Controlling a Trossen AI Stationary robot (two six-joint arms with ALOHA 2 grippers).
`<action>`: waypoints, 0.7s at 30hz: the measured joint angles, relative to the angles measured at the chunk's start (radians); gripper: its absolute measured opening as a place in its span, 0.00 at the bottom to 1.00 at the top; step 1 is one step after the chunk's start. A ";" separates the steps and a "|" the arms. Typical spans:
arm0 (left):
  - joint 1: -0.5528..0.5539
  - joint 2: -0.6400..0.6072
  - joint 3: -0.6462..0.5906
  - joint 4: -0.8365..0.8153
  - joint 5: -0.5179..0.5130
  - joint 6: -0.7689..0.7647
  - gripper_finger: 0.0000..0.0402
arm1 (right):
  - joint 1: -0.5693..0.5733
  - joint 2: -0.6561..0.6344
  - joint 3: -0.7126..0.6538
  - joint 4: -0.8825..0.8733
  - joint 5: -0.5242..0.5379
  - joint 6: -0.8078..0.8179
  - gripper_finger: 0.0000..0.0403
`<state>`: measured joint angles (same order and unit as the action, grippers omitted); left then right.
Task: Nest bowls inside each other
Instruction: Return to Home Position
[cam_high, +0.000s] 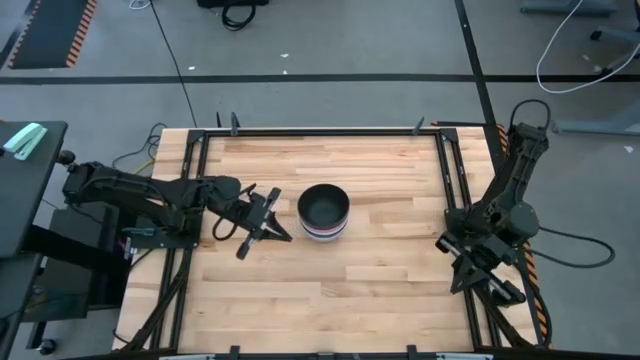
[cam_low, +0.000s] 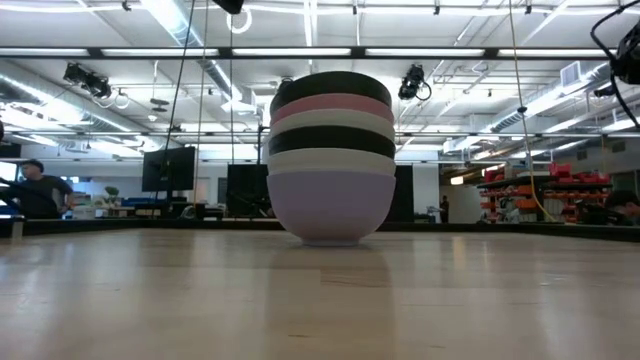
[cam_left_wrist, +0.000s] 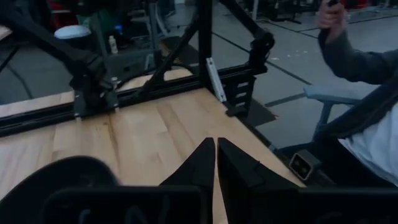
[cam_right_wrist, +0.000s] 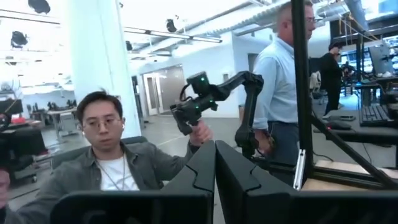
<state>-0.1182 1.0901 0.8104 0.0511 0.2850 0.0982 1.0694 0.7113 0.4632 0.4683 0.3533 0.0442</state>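
Six bowls (cam_high: 323, 212) sit nested, rims up, in a single stack (cam_low: 331, 150) near the middle of my wooden counter (cam_high: 380, 290). Seen level across the boards, the lavender bowl (cam_low: 330, 208) is at the base and alone touches the counter. Above it come the lower white bowl (cam_low: 330, 160), the lower black bowl (cam_low: 330, 140), the upper white bowl (cam_low: 332, 122), the pink bowl (cam_low: 332, 103) and the top black bowl (cam_low: 330, 84).

My left hand (cam_high: 278, 228) hovers just left of the stack, apart from it. Its two fingers (cam_left_wrist: 202, 165) are pressed together with nothing between them. My right hand (cam_high: 468, 278) is folded back at the counter's right edge, well apart from the bowls. Its fingers (cam_right_wrist: 202, 168) are likewise together and empty.

Beyond the front edge, a seated person (cam_right_wrist: 115, 165) in a grey jacket grips the handle of a small dark arm (cam_right_wrist: 214, 93). A standing person (cam_right_wrist: 280, 87) in a light-blue shirt is behind that arm. Another person (cam_low: 35, 190) shows far off in the room on the left of the level view.
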 joint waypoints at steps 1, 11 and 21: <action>-0.008 0.001 0.000 0.001 0.000 0.000 0.06 | 0.004 -0.004 -0.014 0.018 0.001 0.002 0.04; -0.093 0.059 0.000 0.037 0.000 -0.006 0.09 | 0.006 0.000 -0.134 0.182 0.000 0.012 0.04; -0.101 0.181 -0.001 0.142 -0.001 -0.015 0.06 | 0.006 0.003 -0.187 0.230 -0.011 0.012 0.04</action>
<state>-0.2193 1.2714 0.8098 0.1932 0.2840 0.0834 1.0752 0.7147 0.2764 0.6987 0.3420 0.0566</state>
